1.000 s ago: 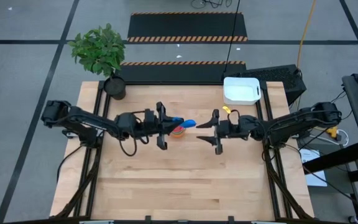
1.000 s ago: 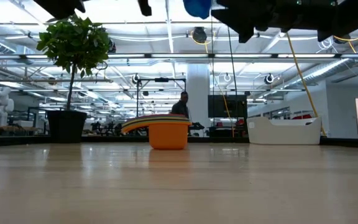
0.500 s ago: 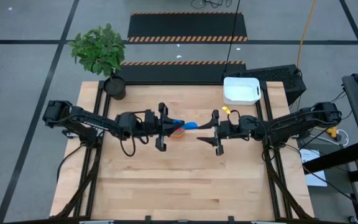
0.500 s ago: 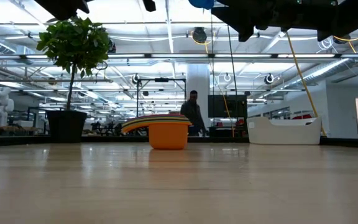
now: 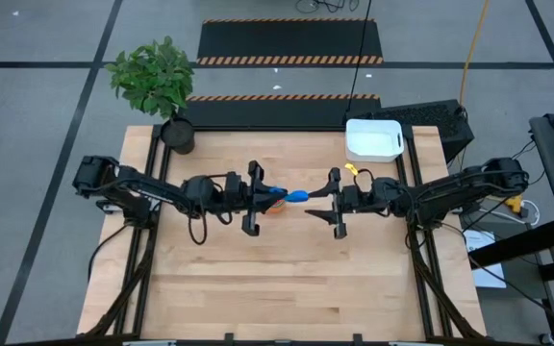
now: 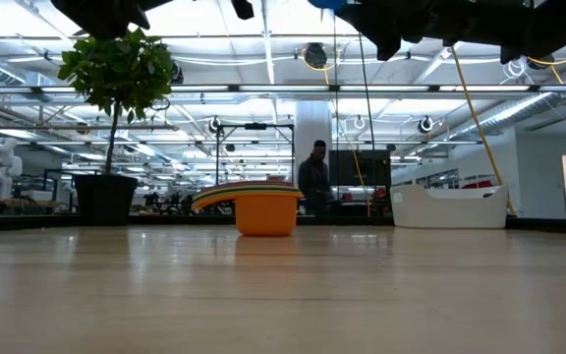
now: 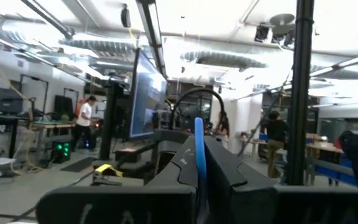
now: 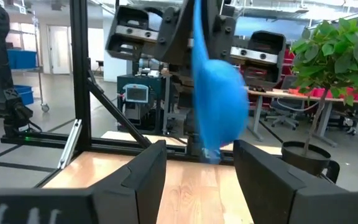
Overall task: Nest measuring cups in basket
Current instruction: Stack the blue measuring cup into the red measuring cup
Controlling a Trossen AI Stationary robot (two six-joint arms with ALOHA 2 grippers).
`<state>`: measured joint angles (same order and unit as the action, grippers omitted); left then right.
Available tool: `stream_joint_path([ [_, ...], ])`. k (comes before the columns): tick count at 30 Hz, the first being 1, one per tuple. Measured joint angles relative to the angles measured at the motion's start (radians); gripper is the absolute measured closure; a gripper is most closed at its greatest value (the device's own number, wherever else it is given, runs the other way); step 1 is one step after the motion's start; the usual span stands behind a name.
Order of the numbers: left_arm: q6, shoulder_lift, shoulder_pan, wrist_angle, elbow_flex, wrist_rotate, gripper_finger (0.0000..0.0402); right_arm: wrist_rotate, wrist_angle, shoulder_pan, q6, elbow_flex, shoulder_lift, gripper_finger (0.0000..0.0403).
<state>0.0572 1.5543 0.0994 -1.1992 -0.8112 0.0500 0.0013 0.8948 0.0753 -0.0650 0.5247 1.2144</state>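
Item: blue measuring cup [image 5: 294, 196], held aloft mid-tabletop between your two arms.

Your left gripper [image 5: 258, 196] has its fingers clamped on the cup's handle, the bowl pointing toward your right gripper [image 5: 327, 202], whose fingers [image 8: 145, 174] stand apart just beside it. Below, a stack of nested cups [image 6: 263, 207], orange outermost, rests on the tabletop [image 5: 287, 279]. The white basket [image 5: 373, 140] sits at the far right corner, well apart.
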Motion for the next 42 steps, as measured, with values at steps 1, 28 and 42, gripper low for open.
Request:
stream_joint_path([
  [1, 0.000, 0.000, 0.000, 0.000, 0.000, -0.007, 0.0395, -0.001, 0.006, 0.000, 0.000, 0.000, 0.001, 0.0223],
  [28, -0.029, -0.004, -0.002, 0.010, 0.000, -0.042, 0.0357, -0.003, 0.011, 0.000, 0.002, 0.001, -0.001, 0.0401],
  [42, -0.130, -0.174, 0.031, 0.428, 0.000, 0.189, 0.0185, -0.006, -0.151, -0.048, 0.121, 0.001, -0.088, 0.0402],
])
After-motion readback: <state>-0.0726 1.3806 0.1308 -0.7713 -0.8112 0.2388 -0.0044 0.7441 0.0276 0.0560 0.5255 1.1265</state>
